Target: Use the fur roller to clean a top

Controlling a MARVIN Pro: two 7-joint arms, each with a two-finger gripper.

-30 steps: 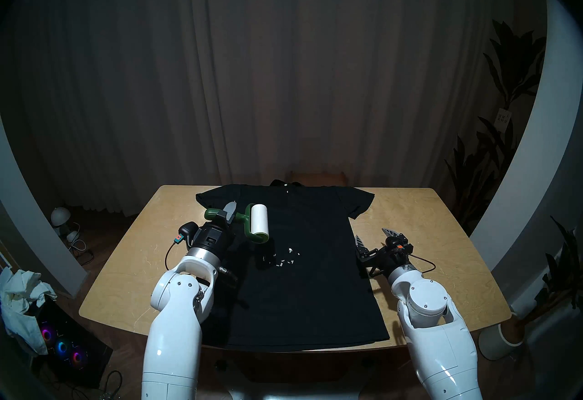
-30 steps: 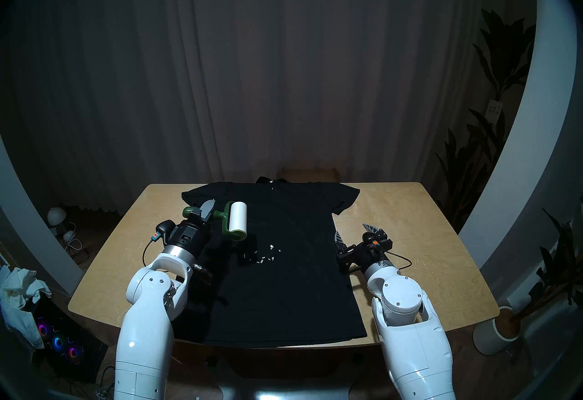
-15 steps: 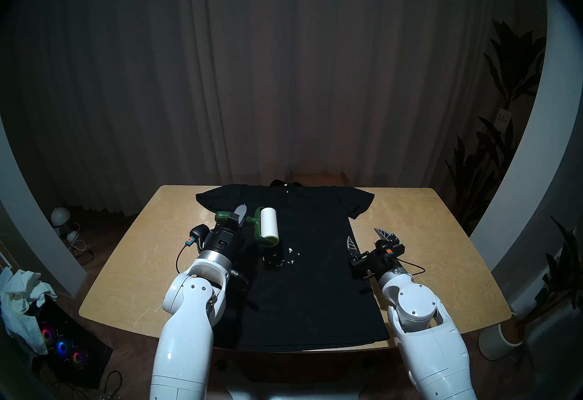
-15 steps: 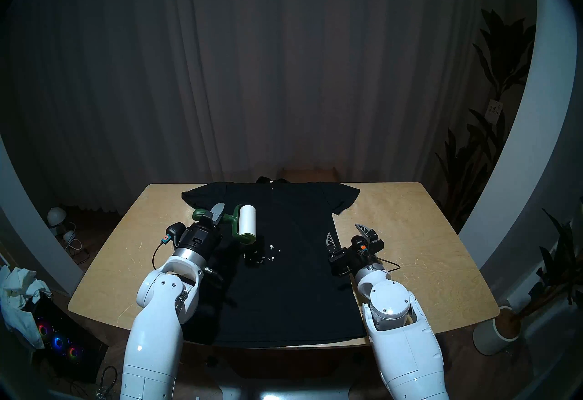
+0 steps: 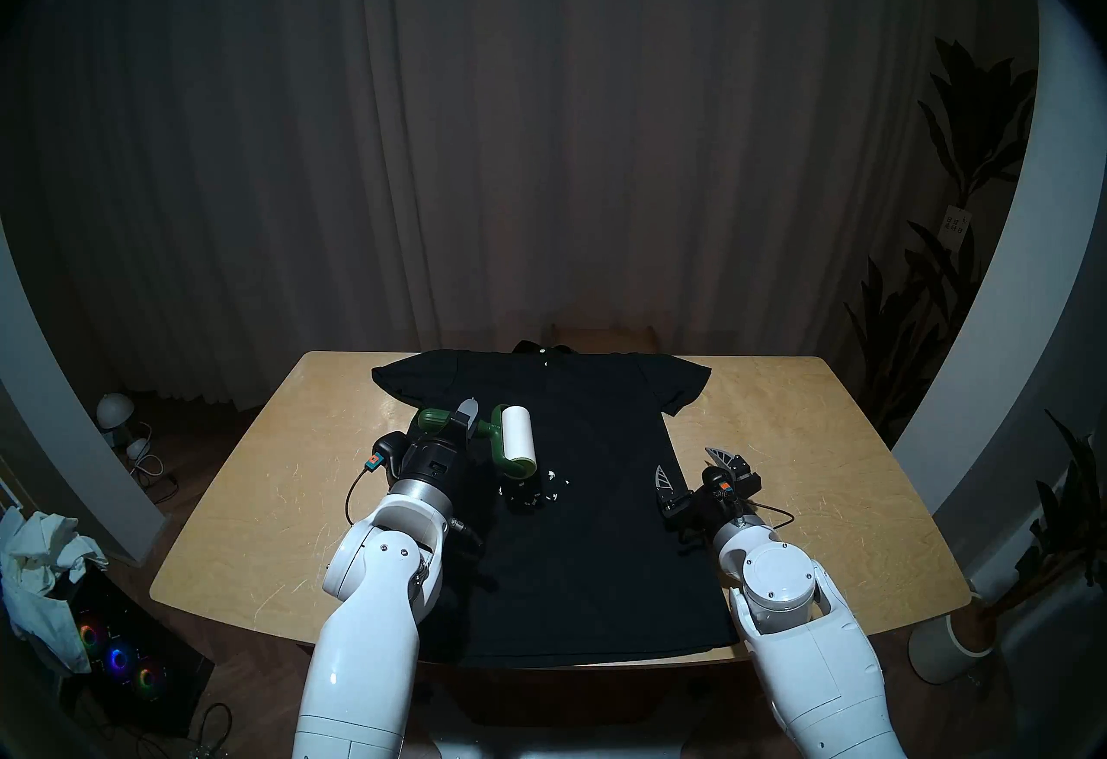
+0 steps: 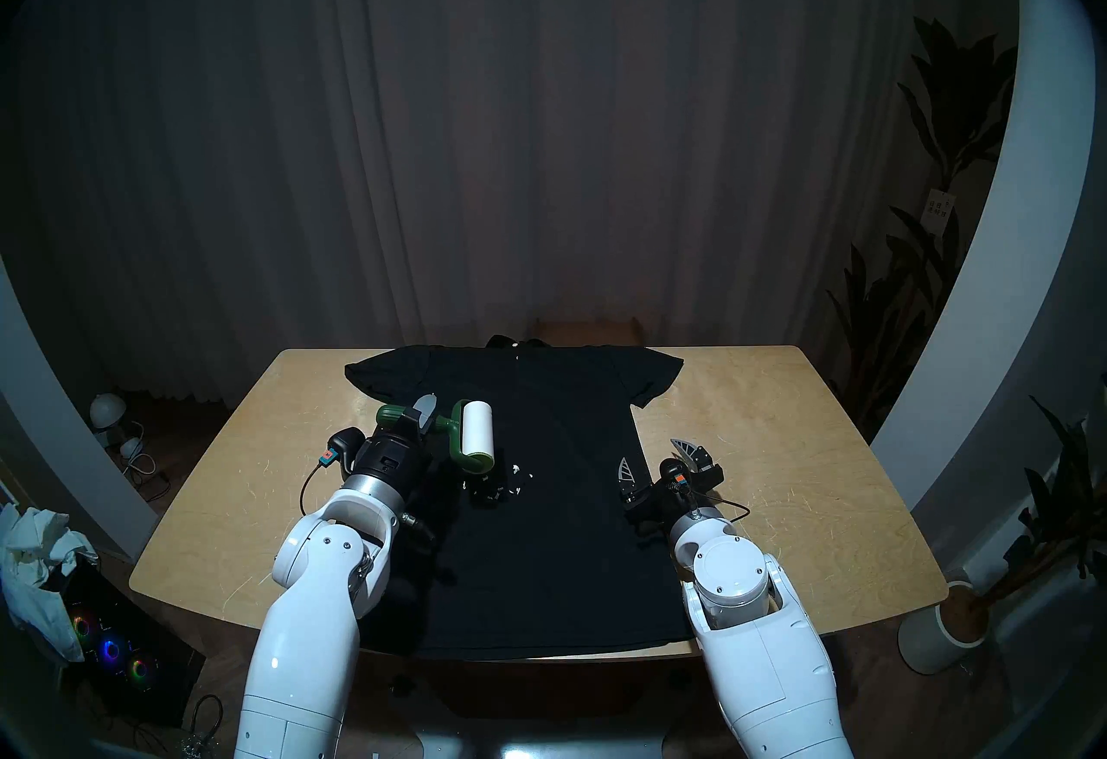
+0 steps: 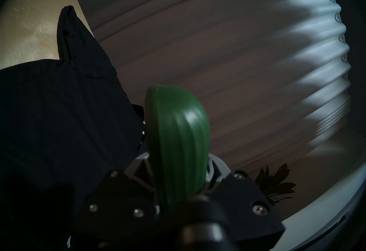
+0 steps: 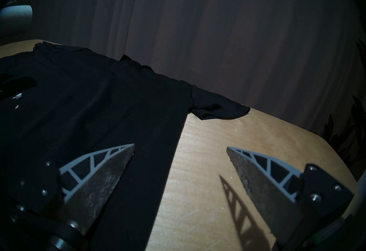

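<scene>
On wooden table (image 5: pixel 251 530): black top (image 5: pixel 599 548); curtain (image 5: pixel 539 140) behind.

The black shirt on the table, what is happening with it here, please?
A robot is cleaning the black shirt, which lies flat on the table. Its left pincer is shut on the green handle of a lint roller, with the white roll just behind some white bits in the middle of the shirt. The right pincer is open and empty, low over the shirt's right edge.
</scene>
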